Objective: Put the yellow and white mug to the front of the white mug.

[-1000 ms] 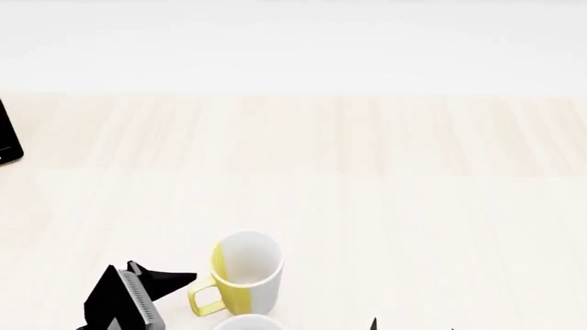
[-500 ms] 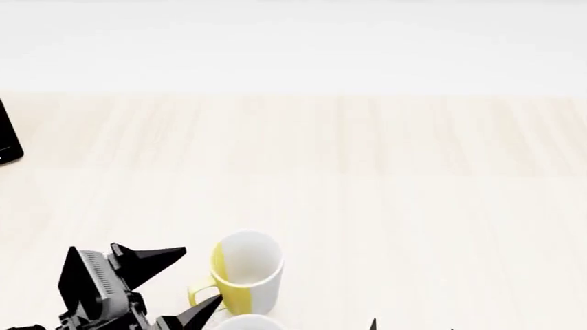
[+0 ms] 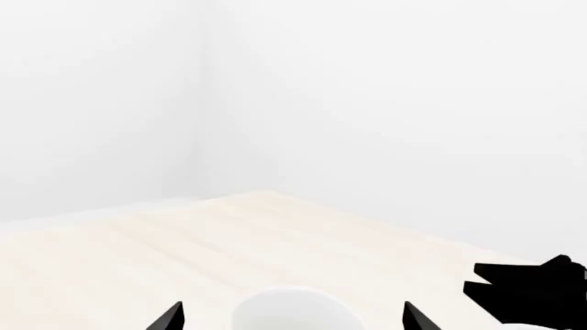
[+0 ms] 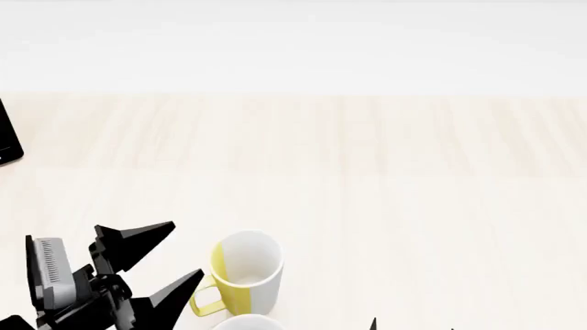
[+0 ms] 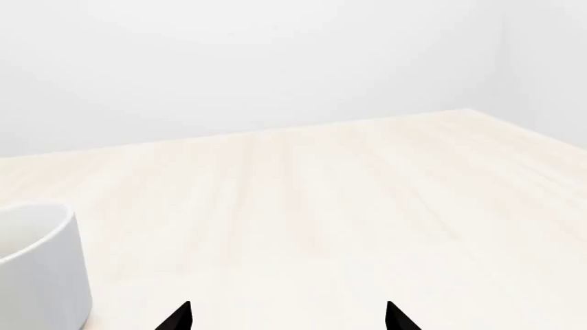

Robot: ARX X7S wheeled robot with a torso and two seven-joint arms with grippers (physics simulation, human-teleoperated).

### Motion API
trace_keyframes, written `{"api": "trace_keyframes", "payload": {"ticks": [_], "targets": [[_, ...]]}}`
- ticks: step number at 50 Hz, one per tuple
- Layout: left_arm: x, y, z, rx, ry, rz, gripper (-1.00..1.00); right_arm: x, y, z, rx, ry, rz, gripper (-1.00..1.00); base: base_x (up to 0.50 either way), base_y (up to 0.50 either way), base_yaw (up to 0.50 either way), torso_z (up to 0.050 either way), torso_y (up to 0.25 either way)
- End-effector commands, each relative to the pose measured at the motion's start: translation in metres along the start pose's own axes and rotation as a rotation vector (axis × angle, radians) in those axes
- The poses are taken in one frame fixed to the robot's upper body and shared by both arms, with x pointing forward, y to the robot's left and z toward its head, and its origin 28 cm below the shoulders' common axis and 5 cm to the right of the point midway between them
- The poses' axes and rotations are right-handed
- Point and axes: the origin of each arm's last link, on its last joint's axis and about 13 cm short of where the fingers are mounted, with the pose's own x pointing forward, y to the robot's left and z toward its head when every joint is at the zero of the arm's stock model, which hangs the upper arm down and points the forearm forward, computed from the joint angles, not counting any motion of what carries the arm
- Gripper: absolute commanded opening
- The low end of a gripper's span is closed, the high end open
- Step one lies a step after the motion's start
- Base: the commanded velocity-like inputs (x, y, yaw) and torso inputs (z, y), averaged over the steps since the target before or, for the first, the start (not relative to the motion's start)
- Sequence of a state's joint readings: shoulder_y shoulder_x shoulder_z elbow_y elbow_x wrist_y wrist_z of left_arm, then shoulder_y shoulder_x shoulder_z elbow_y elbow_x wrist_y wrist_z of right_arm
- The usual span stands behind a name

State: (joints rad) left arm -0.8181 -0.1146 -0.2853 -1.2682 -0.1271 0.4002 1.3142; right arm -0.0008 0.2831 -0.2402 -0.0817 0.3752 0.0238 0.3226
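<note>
The yellow and white mug [image 4: 246, 271] stands upright near the table's front edge, its yellow handle [image 4: 206, 301] turned toward my left gripper. Just in front of it, only the rim of the white mug [image 4: 247, 322] shows at the bottom edge. My left gripper [image 4: 186, 247] is open, a short gap to the left of the mug, touching nothing. In the left wrist view a pale mug top [image 3: 293, 308] sits between the spread left gripper [image 3: 293, 319]. My right gripper [image 5: 286, 317] is open and empty. A white mug wall [image 5: 37, 268] stands beside it; I cannot tell which mug.
The pale wooden table [image 4: 385, 172] stretches far back to a white wall. A black object [image 4: 7, 134] sits at the left edge. The right gripper's tip [image 4: 373, 323] pokes in at the bottom. The right gripper [image 3: 532, 292] also shows black in the left wrist view.
My left gripper has drawn back to the left and away from the yellow and white mug's handle, its fingers now spread. The mugs have not moved.
</note>
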Motion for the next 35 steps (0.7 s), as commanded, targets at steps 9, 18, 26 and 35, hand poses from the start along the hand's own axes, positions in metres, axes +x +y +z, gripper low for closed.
{"api": "trace_keyframes", "payload": {"ticks": [9, 18, 26, 35], "targets": [[-0.007, -0.008, 0.018, 0.013, -0.14, -0.039, 1.0, 0.001, 0.001, -0.001, -0.001, 0.003, 0.002, 1.0, 0.0, 0.0, 0.0, 0.0, 0.0], [-0.017, -0.026, 0.039, 0.028, -0.256, -0.07, 1.0, -0.001, 0.0, 0.001, 0.002, -0.004, 0.0, 1.0, 0.0, 0.0, 0.0, 0.0, 0.0], [-0.027, -0.048, 0.053, 0.073, -0.335, -0.092, 1.0, -0.001, 0.0, 0.001, 0.001, -0.007, -0.001, 1.0, 0.0, 0.0, 0.0, 0.0, 0.0], [-0.034, -0.076, 0.06, 0.182, -0.409, 0.052, 1.0, -0.013, -0.003, 0.012, 0.02, -0.062, -0.017, 1.0, 0.0, 0.0, 0.0, 0.0, 0.0]]}}
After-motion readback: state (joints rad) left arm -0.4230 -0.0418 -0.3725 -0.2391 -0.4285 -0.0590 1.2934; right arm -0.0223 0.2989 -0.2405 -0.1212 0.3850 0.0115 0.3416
